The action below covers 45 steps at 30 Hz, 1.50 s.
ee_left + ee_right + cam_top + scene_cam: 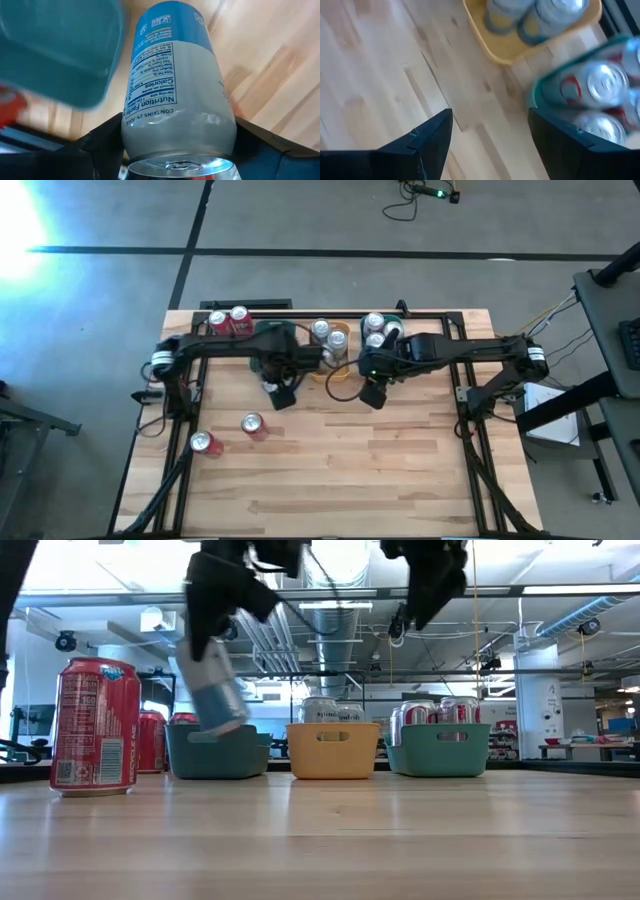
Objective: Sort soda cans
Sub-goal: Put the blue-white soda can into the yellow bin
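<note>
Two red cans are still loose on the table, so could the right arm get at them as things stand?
Probably yes: the right hand is open and empty, and bare table lies between it and the red cans, though they sit nearer the left arm's side.

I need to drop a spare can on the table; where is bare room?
The near half of the table is bare, right of the two loose red cans. The far edge is crowded: trays of cans, and both arms, the left gripper holding a silver-and-blue can.
</note>
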Motion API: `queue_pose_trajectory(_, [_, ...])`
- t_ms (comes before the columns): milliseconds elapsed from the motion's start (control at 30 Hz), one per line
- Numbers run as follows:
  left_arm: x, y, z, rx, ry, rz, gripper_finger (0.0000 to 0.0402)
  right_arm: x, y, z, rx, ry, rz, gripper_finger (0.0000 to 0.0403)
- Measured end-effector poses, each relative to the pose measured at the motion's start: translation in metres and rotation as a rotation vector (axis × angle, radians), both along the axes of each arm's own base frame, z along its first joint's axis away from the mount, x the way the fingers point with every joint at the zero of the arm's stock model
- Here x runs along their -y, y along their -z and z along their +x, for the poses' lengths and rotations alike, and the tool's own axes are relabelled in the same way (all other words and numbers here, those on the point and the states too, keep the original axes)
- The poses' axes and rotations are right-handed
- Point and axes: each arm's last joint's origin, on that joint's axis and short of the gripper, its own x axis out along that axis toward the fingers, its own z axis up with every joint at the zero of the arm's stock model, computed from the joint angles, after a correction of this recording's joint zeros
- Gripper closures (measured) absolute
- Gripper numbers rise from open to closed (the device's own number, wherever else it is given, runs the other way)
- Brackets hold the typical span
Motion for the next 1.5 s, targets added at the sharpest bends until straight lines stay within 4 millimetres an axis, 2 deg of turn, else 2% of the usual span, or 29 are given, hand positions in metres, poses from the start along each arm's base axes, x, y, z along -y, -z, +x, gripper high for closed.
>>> queue_pose_trajectory(167, [0.001, 0.006, 0.036, 0.022, 0.053, -0.002, 0.0123, -0.007, -0.004, -0.017, -0.076, 0.033, 0.018, 0.0139])
queue_pose_trajectory(367, [0.009, 0.031, 0.070, -0.009, 0.119, -0.051, 0.0123, -0.029, -0.019, -0.041, -0.076, 0.071, 0.053, 0.0137])
queue_pose_trajectory(467, [0.015, 0.040, 0.084, -0.008, 0.159, -0.070, 0.0123, -0.038, -0.026, -0.050, -0.039, 0.100, 0.062, 0.0143])
queue_pose_trajectory(667, [0.018, 0.043, 0.102, 0.030, 0.179, -0.081, 0.0123, -0.055, -0.034, -0.062, 0.018, 0.139, 0.071, 0.0155])
queue_pose_trajectory(800, [0.019, 0.050, 0.108, 0.024, 0.170, -0.128, 0.0123, -0.063, -0.034, -0.065, 0.032, 0.145, 0.068, 0.0155])
queue_pose_trajectory(967, [0.022, 0.056, 0.105, -0.003, 0.171, -0.162, 0.0123, -0.067, -0.034, -0.065, 0.037, 0.150, 0.070, 0.0144])
queue_pose_trajectory(1300, [0.025, 0.043, 0.099, 0.034, 0.178, -0.199, 0.0123, -0.067, -0.034, -0.065, 0.050, 0.170, 0.054, 0.0140])
queue_pose_trajectory(1500, [0.024, 0.038, 0.088, 0.023, 0.187, -0.185, 0.0123, -0.067, -0.034, -0.065, 0.053, 0.169, 0.047, 0.0143])
